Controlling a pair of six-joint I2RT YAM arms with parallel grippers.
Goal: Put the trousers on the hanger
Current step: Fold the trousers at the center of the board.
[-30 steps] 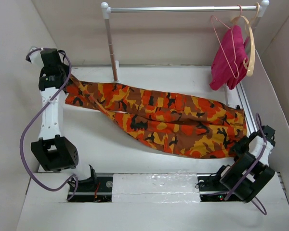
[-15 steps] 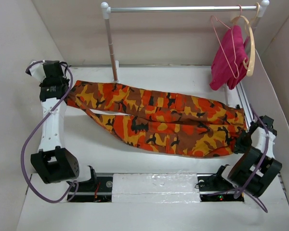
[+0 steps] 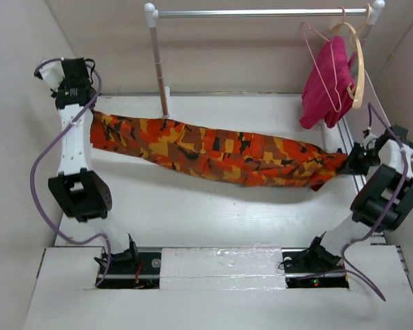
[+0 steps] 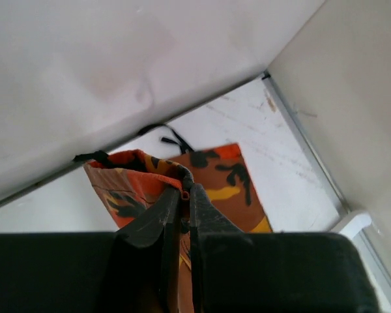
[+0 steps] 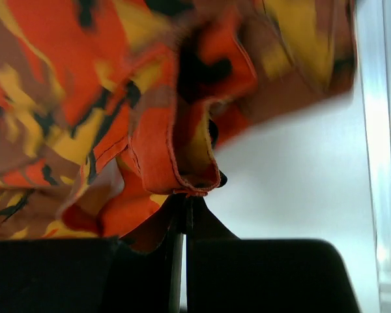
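Observation:
The camouflage trousers (image 3: 213, 155) hang stretched in a sagging band above the white table (image 3: 193, 213), between my two grippers. My left gripper (image 3: 88, 118) is shut on their left end. The left wrist view shows its fingertips (image 4: 184, 192) pinching a folded edge of the trousers (image 4: 215, 176). My right gripper (image 3: 347, 163) is shut on the right end, and in the right wrist view it (image 5: 186, 202) bites a stitched hem of the trousers (image 5: 117, 98). The thin pink wire hanger (image 3: 305, 28) hangs at the right end of the rail (image 3: 261, 12), apart from both grippers.
A magenta cloth (image 3: 327, 82) and a pale wooden hanger (image 3: 358, 62) hang beside the pink hanger. The rail's left post (image 3: 158, 69) stands just behind the trousers. Walls close in on both sides, and a metal strip (image 3: 351, 148) runs along the table's right edge.
The right gripper has shut on the trousers' right end. The right arm rose and moved toward the rail side, lifting the trousers off the table and pulling them into one taut band.

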